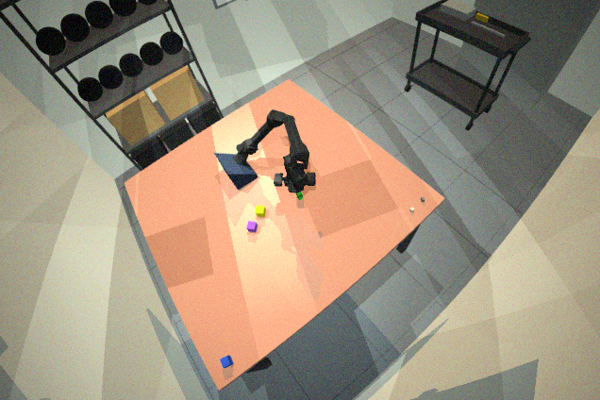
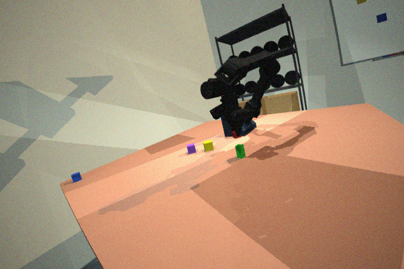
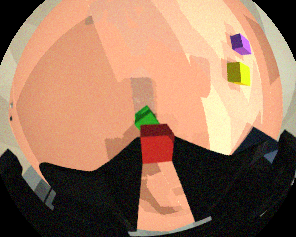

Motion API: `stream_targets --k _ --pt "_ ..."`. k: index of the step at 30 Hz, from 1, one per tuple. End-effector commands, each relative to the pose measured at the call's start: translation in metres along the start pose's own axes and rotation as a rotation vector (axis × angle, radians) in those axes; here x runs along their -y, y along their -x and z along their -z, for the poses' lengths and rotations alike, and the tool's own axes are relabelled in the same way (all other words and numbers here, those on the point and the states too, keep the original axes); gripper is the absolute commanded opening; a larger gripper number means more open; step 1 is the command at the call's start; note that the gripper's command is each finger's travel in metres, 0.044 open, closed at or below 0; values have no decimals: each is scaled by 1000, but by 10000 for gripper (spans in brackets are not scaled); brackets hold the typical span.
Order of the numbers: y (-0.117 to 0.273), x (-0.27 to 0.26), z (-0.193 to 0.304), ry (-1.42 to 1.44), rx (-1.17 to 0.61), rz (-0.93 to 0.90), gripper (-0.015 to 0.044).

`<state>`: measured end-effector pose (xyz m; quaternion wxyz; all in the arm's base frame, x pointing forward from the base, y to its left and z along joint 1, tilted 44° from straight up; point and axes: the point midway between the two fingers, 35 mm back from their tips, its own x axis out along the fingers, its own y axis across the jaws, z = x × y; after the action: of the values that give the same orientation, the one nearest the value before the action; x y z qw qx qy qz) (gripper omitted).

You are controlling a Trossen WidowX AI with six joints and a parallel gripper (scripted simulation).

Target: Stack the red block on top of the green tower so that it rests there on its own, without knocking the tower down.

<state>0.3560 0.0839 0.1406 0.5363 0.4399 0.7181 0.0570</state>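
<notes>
The red block (image 2: 234,134) (image 3: 157,146) is held between the fingertips of my gripper (image 2: 235,132) (image 3: 157,149), which is shut on it. The green tower (image 1: 299,195) (image 2: 240,151) (image 3: 146,118) stands upright on the table. In the exterior view the red block is above the tower's top and a little to its left, with a gap between them. In the wrist view the red block partly covers the tower. In the top view the arm hides the red block and part of the tower.
A yellow block (image 1: 260,211) (image 2: 208,145) (image 3: 238,73) and a purple block (image 1: 251,226) (image 2: 191,148) (image 3: 240,44) lie close together beside the tower. A blue block (image 1: 226,361) (image 2: 76,177) is near a far table corner. Two tiny cubes lie near another corner.
</notes>
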Motion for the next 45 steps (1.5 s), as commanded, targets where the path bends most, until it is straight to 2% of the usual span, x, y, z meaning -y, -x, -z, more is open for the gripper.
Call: stream_targets --k 1,8,42,45 --pt "-9 -1 1 -6 -5 -5 0" --pt "-31 -3 1 -6 -5 -6 0" --pt "-28 -3 1 -6 -5 -5 0" --pt "-32 -2 1 -4 -3 0 79"
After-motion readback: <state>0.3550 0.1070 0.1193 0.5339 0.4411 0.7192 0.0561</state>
